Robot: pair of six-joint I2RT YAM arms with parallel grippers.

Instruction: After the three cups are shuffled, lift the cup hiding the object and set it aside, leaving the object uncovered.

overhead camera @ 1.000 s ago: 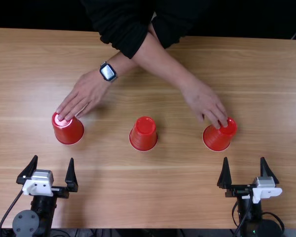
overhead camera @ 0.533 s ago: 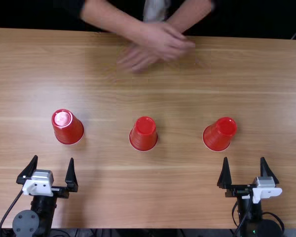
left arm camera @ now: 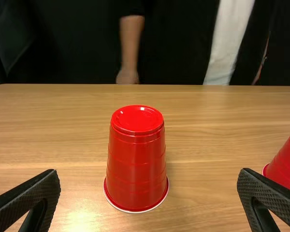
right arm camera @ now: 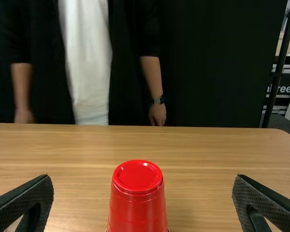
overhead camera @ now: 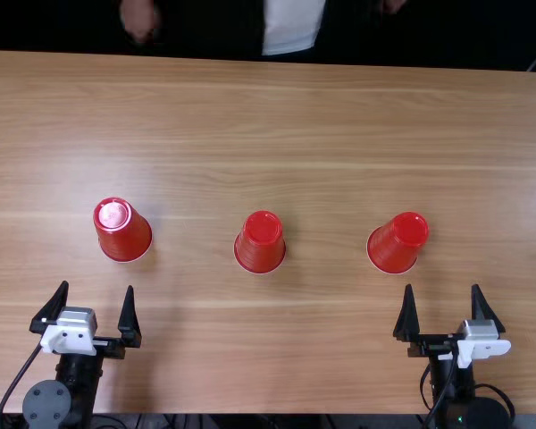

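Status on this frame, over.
Left pincer open, right pincer open, both near edge. Three inverted red plastic cups standing: left cup, middle cup, right cup. Nothing blocking.

table (overhead camera: 268, 116): light brown wood, even light | behind: black backdrop (right arm camera: 217, 58) | dark metal rack upright (right arm camera: 279, 63)
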